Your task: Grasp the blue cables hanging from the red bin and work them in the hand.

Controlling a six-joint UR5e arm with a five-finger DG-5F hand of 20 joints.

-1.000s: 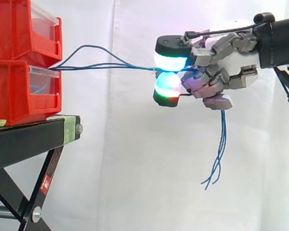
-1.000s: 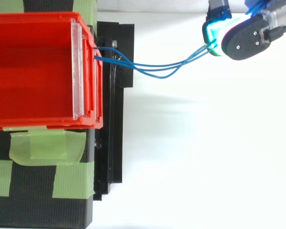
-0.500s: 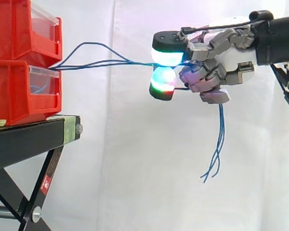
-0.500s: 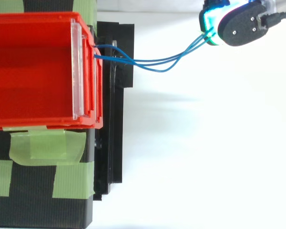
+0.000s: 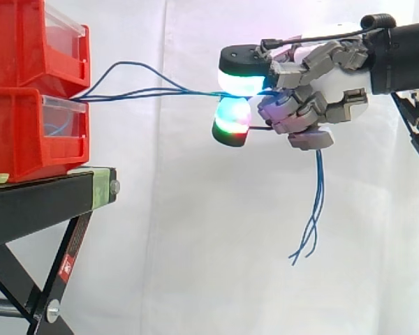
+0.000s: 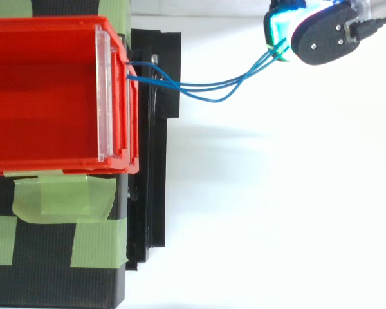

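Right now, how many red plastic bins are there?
2, stacked: the upper red plastic bin sits on the lower red bin, above the black stand. Others may be hidden past the edge.

blue cables (image 5: 195,91) hidden inside hand (image 5: 334,82); red bins (image 5: 17,136) cut off left

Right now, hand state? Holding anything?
Hand: shut on the blue cables, pinched between its glowing pads; the loose ends hang below the hand.
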